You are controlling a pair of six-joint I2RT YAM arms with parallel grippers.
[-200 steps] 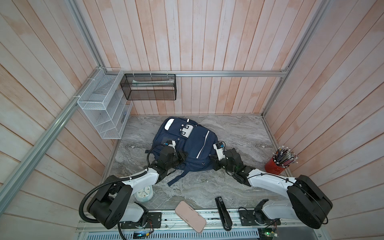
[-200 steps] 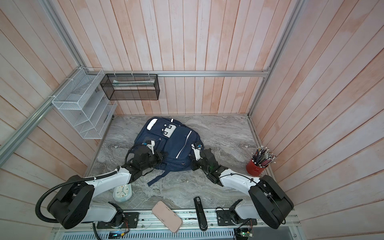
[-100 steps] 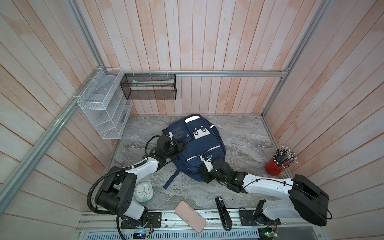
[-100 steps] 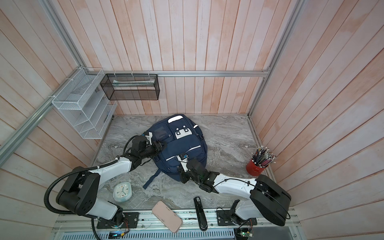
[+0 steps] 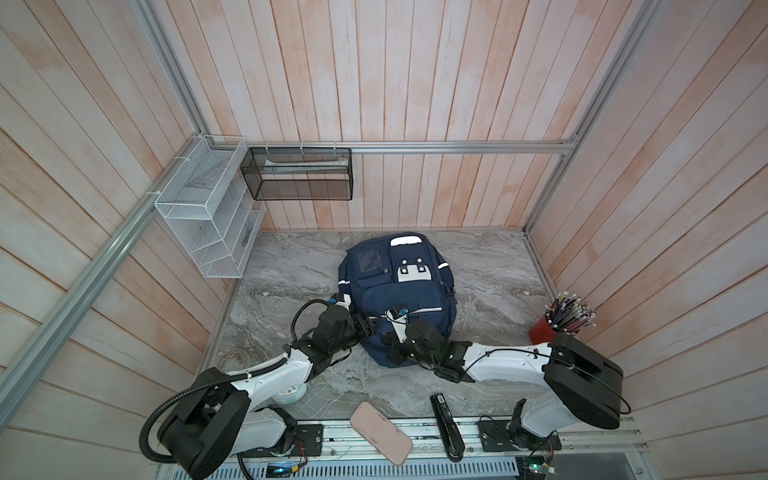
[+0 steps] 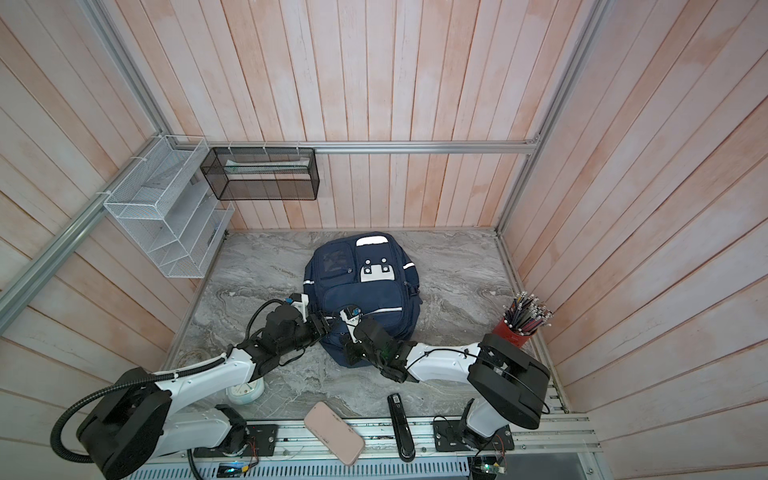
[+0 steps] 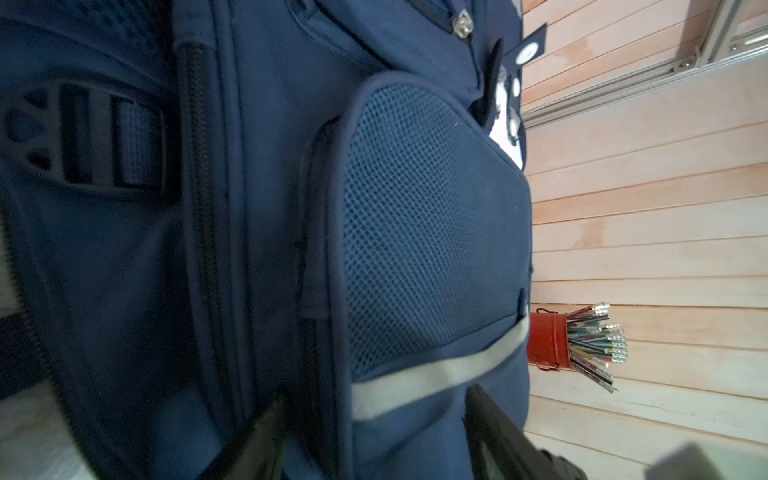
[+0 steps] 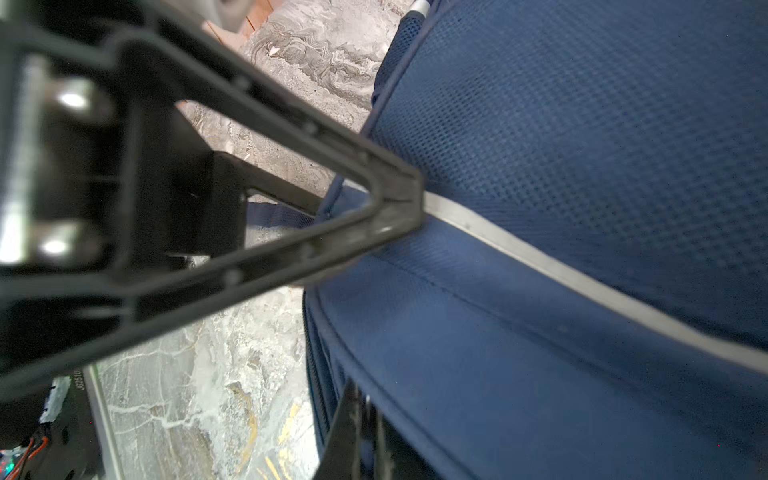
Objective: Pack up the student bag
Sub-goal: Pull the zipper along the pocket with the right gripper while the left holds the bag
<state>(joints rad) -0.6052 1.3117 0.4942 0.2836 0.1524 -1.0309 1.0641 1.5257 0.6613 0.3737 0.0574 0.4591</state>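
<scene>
The student bag, navy with white stripes and studded patches, lies in mid-table with its front pockets up. My left gripper is at its near left corner. In the left wrist view the left gripper is open, its fingers standing either side of the bag's striped pocket edge. My right gripper is at the bag's near edge. In the right wrist view the right gripper is shut at the zipper seam of the bag.
A red cup of pencils stands at the right wall. A pink case and a black stapler lie at the front edge. A white clock sits under the left arm. A white wire rack and a black mesh basket hang on the walls.
The bag has swung from slanting left to lying straight. My left gripper has opened and come round to the near left corner. The right gripper stayed shut and moved left along the near edge.
</scene>
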